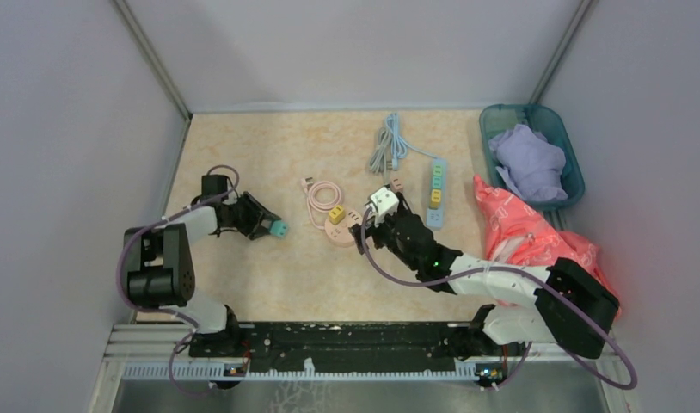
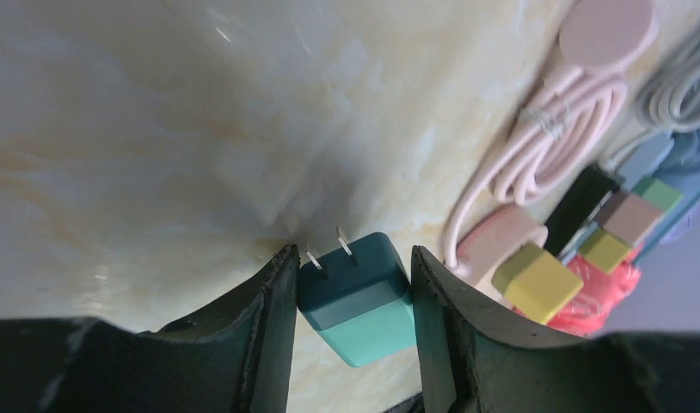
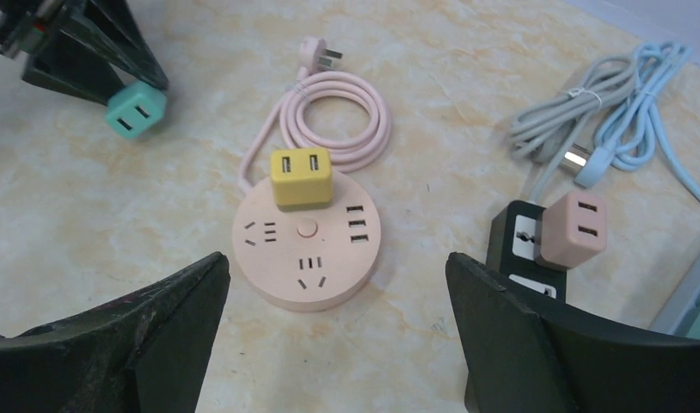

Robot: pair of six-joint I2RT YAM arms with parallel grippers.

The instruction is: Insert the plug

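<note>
The left end effector (image 2: 351, 255) pinches the teal plug (image 2: 357, 301) by its sides, prongs pointing away from the wrist, low over the table (image 3: 114, 198) at about 9 o'clock from the round pink socket hub (image 3: 278, 277). The right end effector (image 3: 336, 262) hangs spread wide above that hub, holding nothing. Pickup looks done; carrying the plug across, aligning and pressing it in remain.

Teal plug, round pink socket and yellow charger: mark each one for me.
teal plug (image 2: 357, 297), left wrist view, its dark side below the prongs.
round pink socket (image 3: 338, 268), right wrist view, bare top face.
yellow charger (image 3: 301, 189), right wrist view, front side.
</note>
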